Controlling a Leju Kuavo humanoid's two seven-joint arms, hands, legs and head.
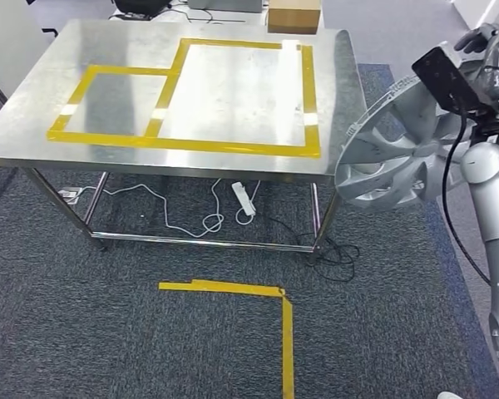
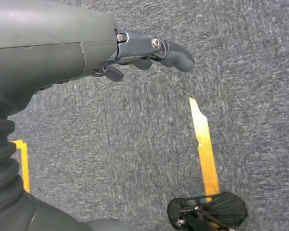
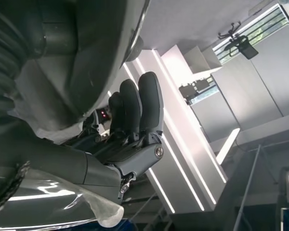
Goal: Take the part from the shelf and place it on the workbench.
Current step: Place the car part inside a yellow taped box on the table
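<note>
The stainless-steel workbench is taken as the landmark; it fills the upper left of the head view, its top marked with yellow tape rectangles; a cardboard box stands at its far edge, and a white power strip with loose cables lies on the grey carpet beneath it; a yellow tape corner is laid on the carpet in front of the bench.

The part, a large silver wheel cover with spokes and a ribbed rim, is held in the air just off the bench's right front corner, tilted and not yet over the top; it is gripped by the right hand, whose dark fingers are seen curled over the edge of the part in the right wrist view; thin plastic film appears to wrap part of the piece.

The left hand hangs over the carpet, well apart from the bench, holding nothing; its fingers are loosely bent and apart.

The part is judged light for its size and fairly stiff, yet awkward: broad, smooth, probably slippery where the film lies; a hold at the rim or through a spoke gap is judged safest; the rim should be set down flat inside the taped rectangle, since a tilted release could let it slide.
</note>
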